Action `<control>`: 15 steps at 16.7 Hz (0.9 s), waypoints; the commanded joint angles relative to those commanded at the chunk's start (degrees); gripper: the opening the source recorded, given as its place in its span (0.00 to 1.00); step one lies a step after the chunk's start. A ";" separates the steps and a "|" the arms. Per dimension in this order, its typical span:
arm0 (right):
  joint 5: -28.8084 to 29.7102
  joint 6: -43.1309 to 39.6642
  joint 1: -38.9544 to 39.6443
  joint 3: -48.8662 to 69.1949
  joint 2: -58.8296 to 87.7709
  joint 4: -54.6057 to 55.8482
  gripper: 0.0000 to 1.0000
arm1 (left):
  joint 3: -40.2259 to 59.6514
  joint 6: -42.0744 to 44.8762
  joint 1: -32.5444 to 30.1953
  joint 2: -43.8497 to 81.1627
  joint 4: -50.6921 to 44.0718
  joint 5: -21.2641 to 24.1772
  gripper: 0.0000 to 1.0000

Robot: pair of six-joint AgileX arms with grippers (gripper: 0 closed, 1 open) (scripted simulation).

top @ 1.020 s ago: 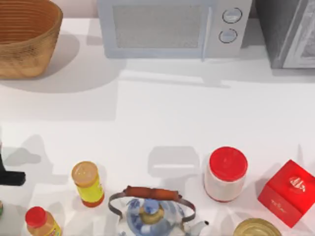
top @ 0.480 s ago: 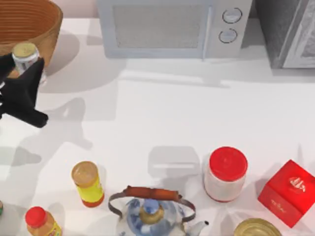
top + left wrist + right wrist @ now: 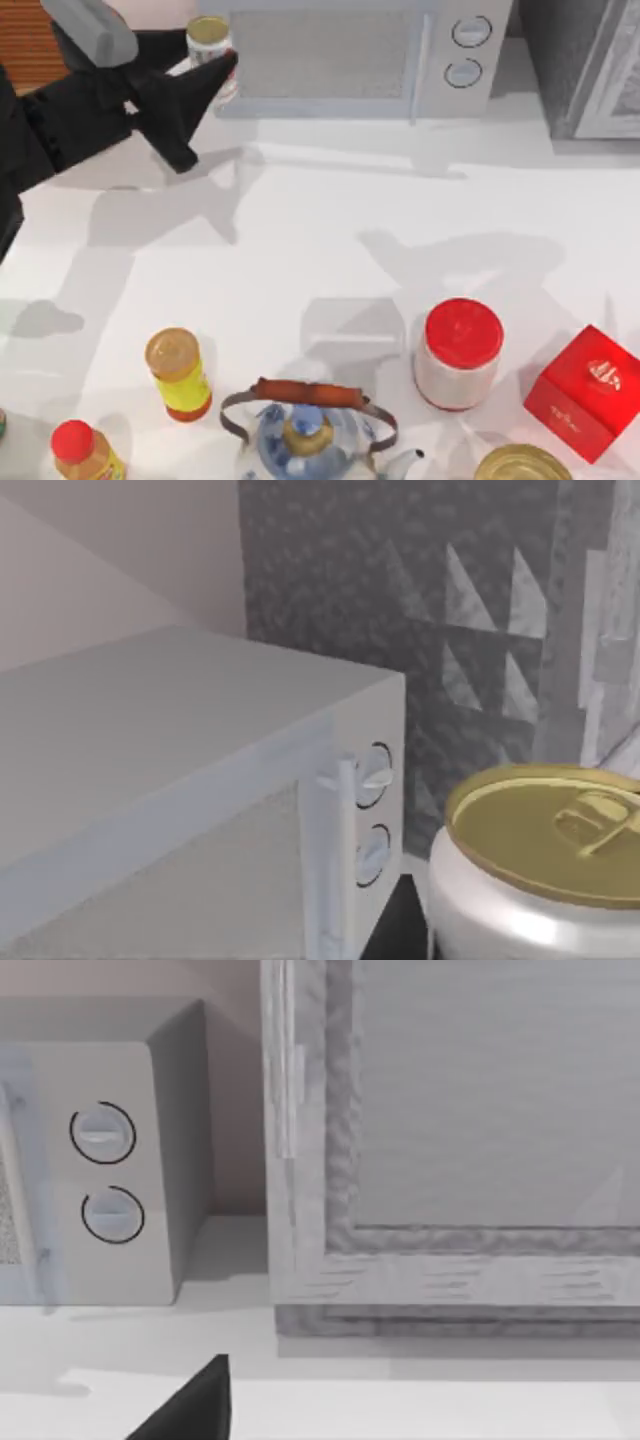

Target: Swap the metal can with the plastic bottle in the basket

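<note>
Up at the far left, our left gripper (image 3: 213,68) is clamped on the metal can (image 3: 208,32), holding it aloft in front of the microwave (image 3: 340,60), right of the basket (image 3: 25,45). A gold-topped container (image 3: 520,465) stands near right on the table (image 3: 330,230).

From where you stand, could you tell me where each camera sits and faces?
Top view: above the white table, looking down; the left end effector grips a small gold-topped white container before the white box-shaped microwave.
Left wrist view: on the left wrist, facing the microwave past that container.
Right wrist view: on the right wrist, facing microwave knobs and grey panel; right end effector's tip shows.
Shared: the microwave.
</note>
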 joint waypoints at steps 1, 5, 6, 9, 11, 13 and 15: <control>0.00 0.00 0.00 0.00 0.00 0.00 1.00 | 2.46 -0.04 -0.79 5.14 2.87 2.42 0.00; 0.00 0.00 0.00 0.00 0.00 0.00 1.00 | 11.33 -0.21 -4.18 24.37 13.50 11.41 0.00; 0.00 0.00 0.00 0.00 0.00 0.00 1.00 | 13.23 -0.26 -5.08 28.68 15.87 13.42 0.00; 0.00 0.00 0.00 0.00 0.00 0.00 1.00 | 17.91 -0.37 -7.91 39.97 22.12 18.69 0.00; 0.00 0.00 0.00 0.00 0.00 0.00 1.00 | 19.95 -0.43 -9.84 45.66 25.34 21.38 0.00; 0.00 0.00 0.00 0.00 0.00 0.00 1.00 | 21.12 -0.46 -11.74 49.82 27.77 23.39 0.00; 0.00 0.00 0.00 0.00 0.00 0.00 1.00 | 21.41 -0.47 -13.29 52.11 29.19 24.57 0.00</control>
